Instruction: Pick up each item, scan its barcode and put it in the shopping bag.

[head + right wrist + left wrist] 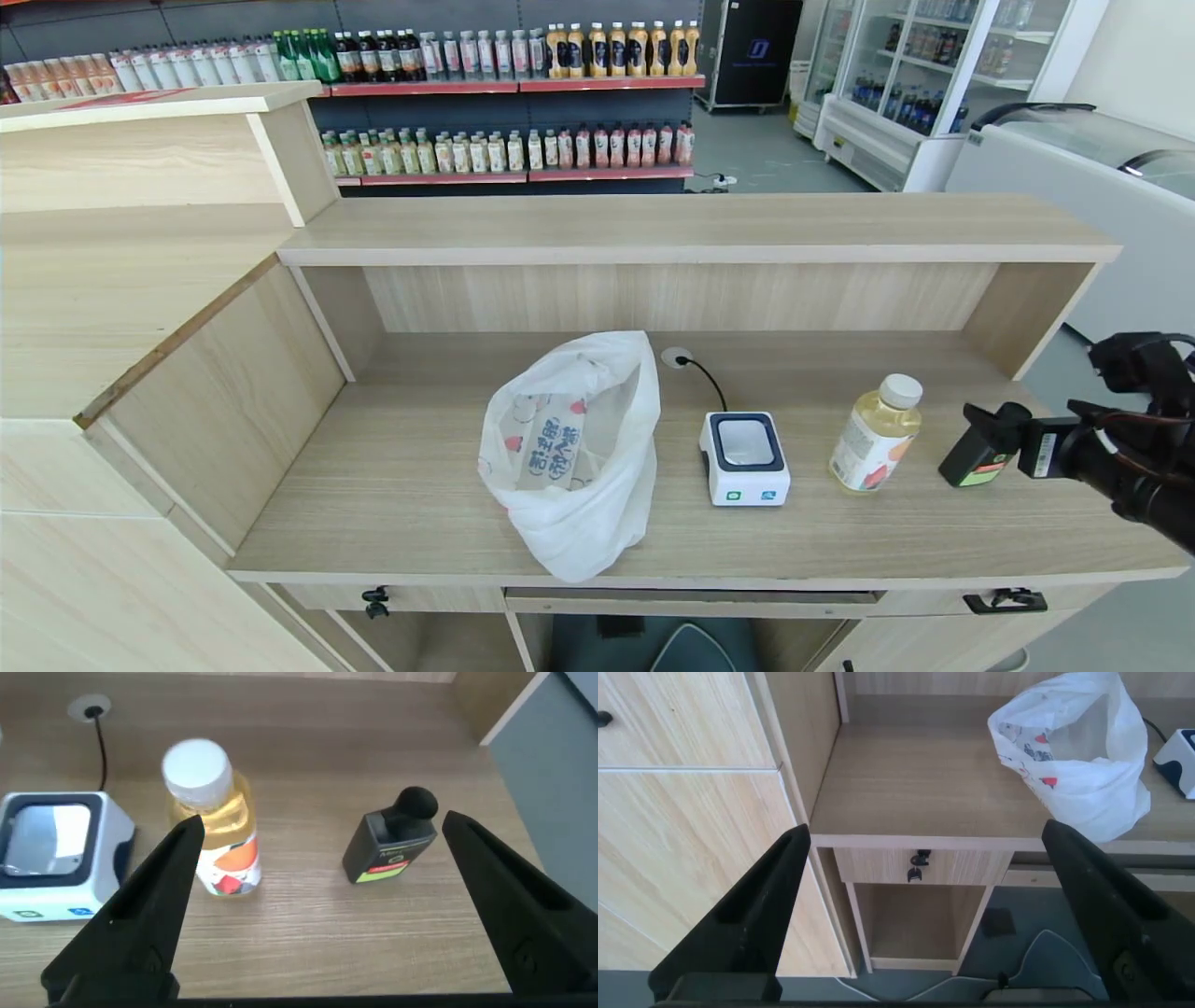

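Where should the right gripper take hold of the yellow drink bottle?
Probably around the bottle at its round mid-body, coming from the near-right side where the open right gripper hangs. It stands upright, the scanner sits close on its left, and the cap is narrower.

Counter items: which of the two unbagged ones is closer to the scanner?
The white-capped bottle of yellow liquid, standing right beside the scanner. The small black container with the green-and-red label sits farther right on the counter.
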Controlling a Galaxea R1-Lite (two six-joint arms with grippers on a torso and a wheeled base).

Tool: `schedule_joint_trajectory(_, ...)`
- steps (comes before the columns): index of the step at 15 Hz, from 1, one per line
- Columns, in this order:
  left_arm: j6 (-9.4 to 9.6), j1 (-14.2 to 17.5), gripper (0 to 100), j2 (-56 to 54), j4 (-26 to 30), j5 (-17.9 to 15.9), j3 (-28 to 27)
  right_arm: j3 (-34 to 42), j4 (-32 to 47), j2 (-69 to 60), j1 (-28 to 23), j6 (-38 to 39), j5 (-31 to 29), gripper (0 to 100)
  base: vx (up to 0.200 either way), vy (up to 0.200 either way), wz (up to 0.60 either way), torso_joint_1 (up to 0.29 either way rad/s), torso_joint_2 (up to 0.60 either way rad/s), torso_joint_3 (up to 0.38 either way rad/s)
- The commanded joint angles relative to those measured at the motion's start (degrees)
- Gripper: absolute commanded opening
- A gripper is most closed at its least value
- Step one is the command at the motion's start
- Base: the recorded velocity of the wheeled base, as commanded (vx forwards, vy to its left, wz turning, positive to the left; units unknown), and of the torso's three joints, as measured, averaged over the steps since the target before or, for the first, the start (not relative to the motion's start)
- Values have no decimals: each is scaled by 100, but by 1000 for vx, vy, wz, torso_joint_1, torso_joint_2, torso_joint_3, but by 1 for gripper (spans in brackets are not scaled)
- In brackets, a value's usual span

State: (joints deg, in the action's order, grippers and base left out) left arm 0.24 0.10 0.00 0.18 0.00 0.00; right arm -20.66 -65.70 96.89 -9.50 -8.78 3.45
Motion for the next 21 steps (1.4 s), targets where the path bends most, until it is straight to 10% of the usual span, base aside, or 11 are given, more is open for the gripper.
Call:
schedule_joint_trajectory(1, 2, -1, 100, 0, -1, 0, 0, 150, -312, 1016, -87, -63, -55, 100, 0, 0, 0, 0, 0, 0)
schedule_joint_trajectory(21, 2, -1, 100, 0, -1, 0, 0, -483, -1499, 2554, 642, 219, 358, 100, 0, 0, 0, 0, 0, 0)
